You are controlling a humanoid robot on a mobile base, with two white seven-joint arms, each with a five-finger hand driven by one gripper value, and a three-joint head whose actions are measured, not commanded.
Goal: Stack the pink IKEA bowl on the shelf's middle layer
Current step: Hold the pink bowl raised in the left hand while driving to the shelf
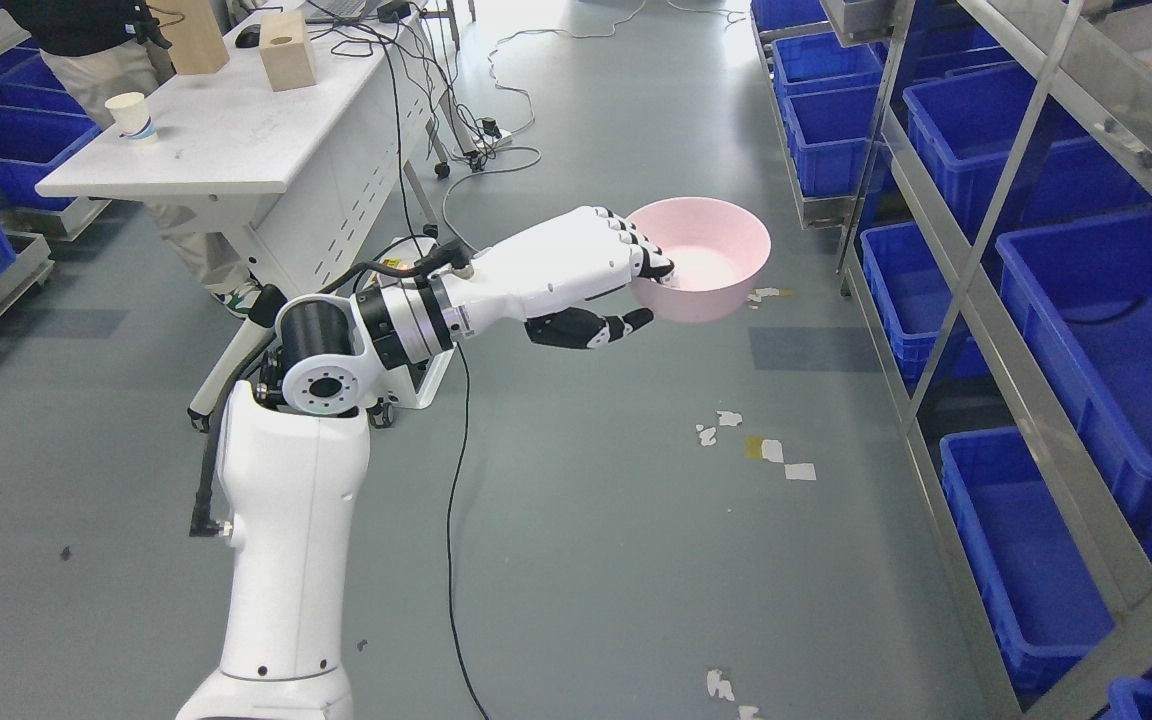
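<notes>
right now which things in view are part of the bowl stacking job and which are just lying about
Part of the job:
- pink bowl, held in the air by its rim
- left hand, gripping that rim
- metal shelf on the right

Just lying about:
- blue bins on the shelf
- paper cup on the white table
- wooden blocks
- floor cables
- a person behind the table

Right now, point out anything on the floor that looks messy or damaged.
Torn white and yellowish tape scraps litter the grey floor below the held pink plastic bowl; more scraps lie nearer the bottom edge.
</notes>
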